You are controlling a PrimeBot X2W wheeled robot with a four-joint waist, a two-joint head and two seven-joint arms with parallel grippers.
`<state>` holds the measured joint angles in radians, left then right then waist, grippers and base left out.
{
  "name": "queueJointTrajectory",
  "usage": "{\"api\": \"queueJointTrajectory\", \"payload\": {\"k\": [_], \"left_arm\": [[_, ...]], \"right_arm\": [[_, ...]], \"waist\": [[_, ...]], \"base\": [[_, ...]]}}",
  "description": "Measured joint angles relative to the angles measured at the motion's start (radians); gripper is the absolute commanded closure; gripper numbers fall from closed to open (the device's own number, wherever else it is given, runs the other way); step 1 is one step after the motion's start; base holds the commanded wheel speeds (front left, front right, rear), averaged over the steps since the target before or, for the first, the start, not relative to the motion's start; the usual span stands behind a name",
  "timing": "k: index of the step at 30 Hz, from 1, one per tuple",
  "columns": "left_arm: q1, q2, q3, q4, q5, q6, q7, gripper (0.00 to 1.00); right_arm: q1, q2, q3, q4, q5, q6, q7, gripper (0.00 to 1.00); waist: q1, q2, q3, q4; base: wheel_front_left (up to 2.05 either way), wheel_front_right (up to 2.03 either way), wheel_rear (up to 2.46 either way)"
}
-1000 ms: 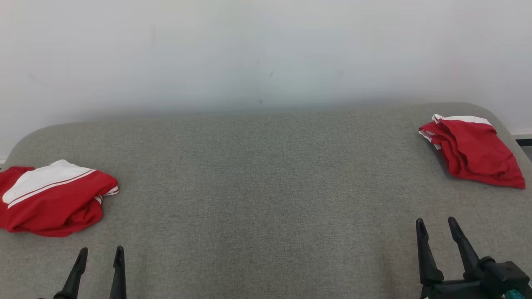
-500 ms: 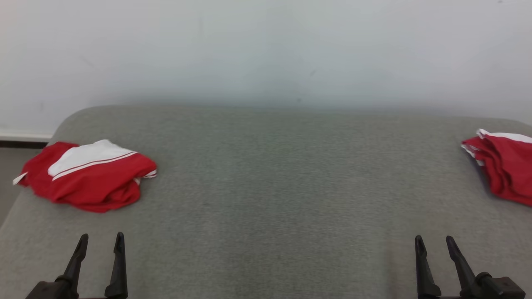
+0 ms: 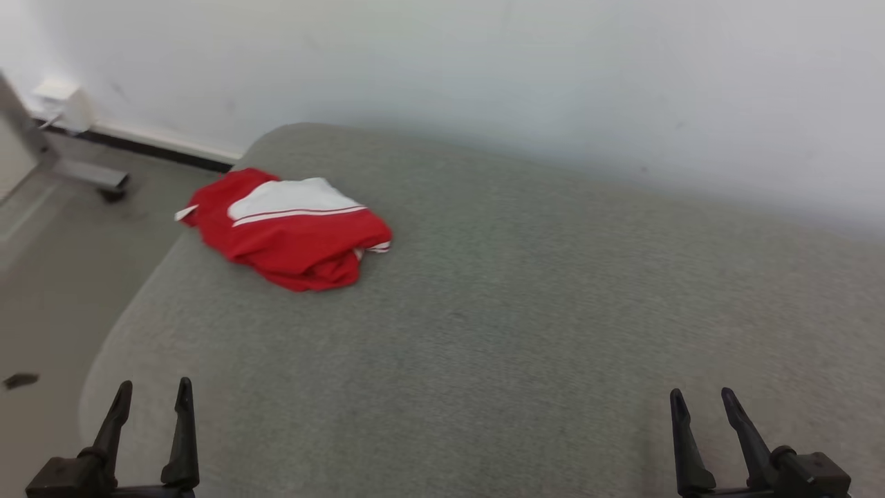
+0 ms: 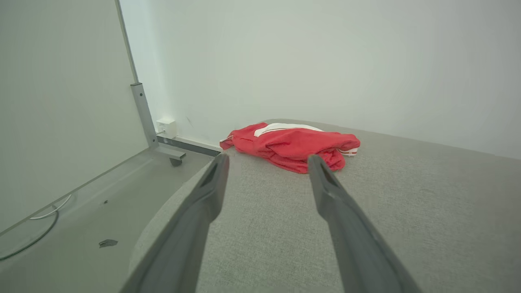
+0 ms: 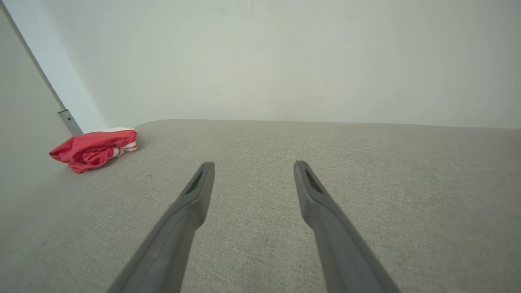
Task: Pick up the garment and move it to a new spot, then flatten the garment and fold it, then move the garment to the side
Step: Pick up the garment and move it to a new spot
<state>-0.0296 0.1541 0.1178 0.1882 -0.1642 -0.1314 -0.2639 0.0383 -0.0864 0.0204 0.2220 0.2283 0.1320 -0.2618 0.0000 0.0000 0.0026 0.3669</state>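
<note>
Now: left gripper (image 3: 153, 382) and right gripper (image 3: 701, 392) point forward, low over the grey tabletop (image 3: 484, 311), fingers spread and empty; the crumpled red-and-white garment (image 3: 297, 235) lies well ahead of the left fingers, untouched.

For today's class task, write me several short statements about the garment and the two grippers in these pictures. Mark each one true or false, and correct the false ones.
1. The left gripper and the right gripper are both open and empty. True.
2. The red and white garment lies bunched on the grey padded surface, near its far left corner. True.
3. The left gripper is touching the garment. False: it hangs well short of the garment, with bare grey surface between them.
4. The garment lies nearer the right gripper than the left. False: it is on the left side, nearer the left gripper.
</note>
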Motion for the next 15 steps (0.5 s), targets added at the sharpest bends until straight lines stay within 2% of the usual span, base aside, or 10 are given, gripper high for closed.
{"api": "queueJointTrajectory", "payload": {"k": [8,15], "left_arm": [[0.014,-0.007,0.053,-0.012,-0.004,0.000,0.000,0.00],[0.037,-0.024,0.103,-0.040,-0.002,0.001,0.000,0.00]], "right_arm": [[-0.042,-0.008,0.047,0.018,-0.006,0.000,0.001,0.00],[-0.084,-0.031,0.075,0.053,0.003,0.000,0.001,0.00]], "waist": [[0.0000,0.0000,0.016,0.127],[0.0001,0.0000,0.046,0.167]], "base": [[0.00,0.00,0.00],[0.00,0.00,0.00]]}}
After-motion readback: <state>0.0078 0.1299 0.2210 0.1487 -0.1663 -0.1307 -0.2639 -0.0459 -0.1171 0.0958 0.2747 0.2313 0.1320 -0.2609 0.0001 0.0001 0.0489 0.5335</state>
